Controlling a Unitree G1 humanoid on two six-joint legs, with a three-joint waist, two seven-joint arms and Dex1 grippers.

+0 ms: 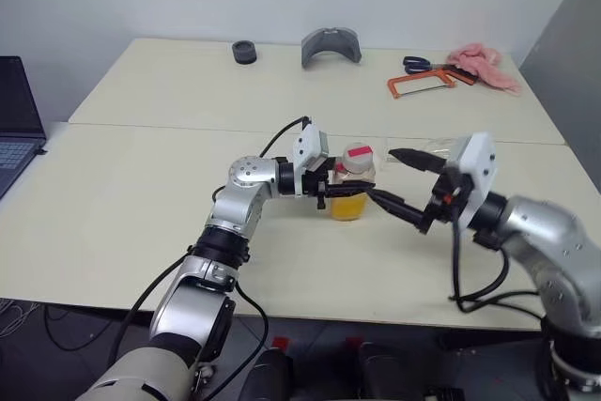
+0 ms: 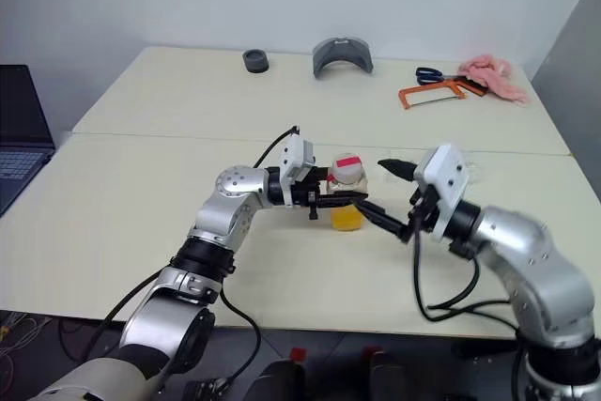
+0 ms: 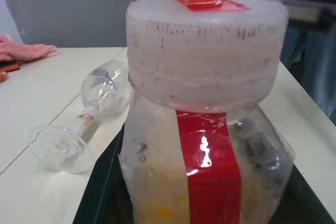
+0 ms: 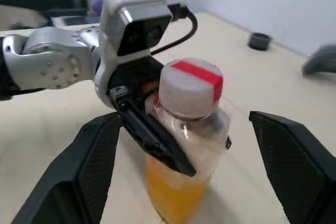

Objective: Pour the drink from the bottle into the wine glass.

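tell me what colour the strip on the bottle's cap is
Red, across the whitish cap of the bottle; clearest in the right wrist view.

Both arms are clad in rounded silver-grey metal shells, with black bands at the joints. A white camera housing [image 4: 134,17] is mounted on each wrist, and black cables are looped alongside. The fingers [image 4: 86,169] are black, flat, tapered and finely textured.

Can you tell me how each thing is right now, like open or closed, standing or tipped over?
bottle: upright, cap on, gripped.
drink: fills the bottle's lower part.
wine glass: lying on its side, empty.
left end effector: shut on the bottle.
right end effector: open, beside the bottle.
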